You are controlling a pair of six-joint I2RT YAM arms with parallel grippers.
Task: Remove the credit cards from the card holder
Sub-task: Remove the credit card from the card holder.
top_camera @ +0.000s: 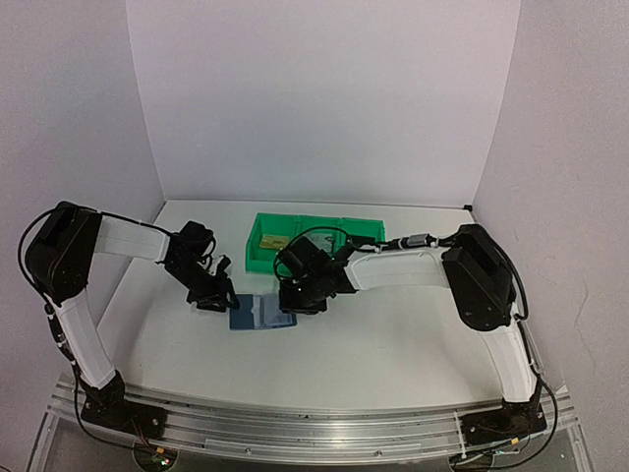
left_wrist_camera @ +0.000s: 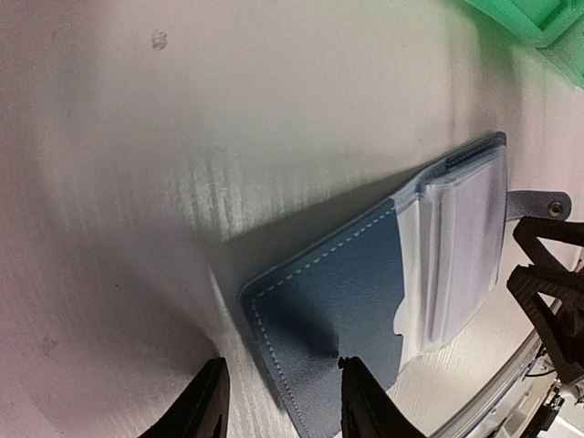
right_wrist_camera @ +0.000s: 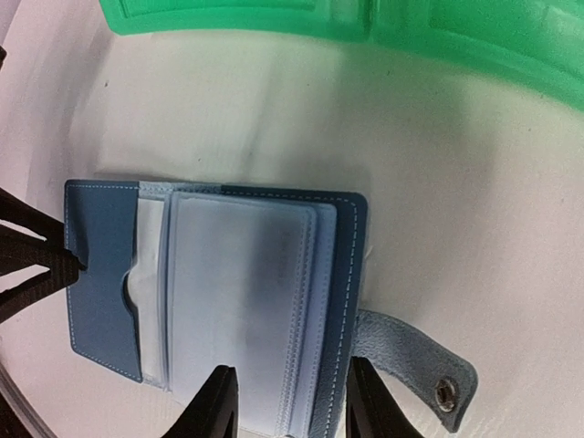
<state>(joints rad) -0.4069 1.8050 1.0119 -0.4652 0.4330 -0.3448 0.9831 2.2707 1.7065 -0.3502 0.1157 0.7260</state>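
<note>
Black-fingered, the left gripper (left_wrist_camera: 283, 379) stands about half open, one finger down on the corner of the card holder (left_wrist_camera: 338, 292) and its blue cover flap, the other over bare table (left_wrist_camera: 182, 137) beside it, clamping nothing. The right gripper (right_wrist_camera: 292, 383), likewise half open, straddles the outer edge of the frosted sleeves (right_wrist_camera: 237, 292) near the snap tab without pinching them. The card holder lies spread flat just in front of the green bins (right_wrist_camera: 274, 18), snap tab (right_wrist_camera: 411, 365) flung sideways; what its sleeves hold I cannot tell.
</note>
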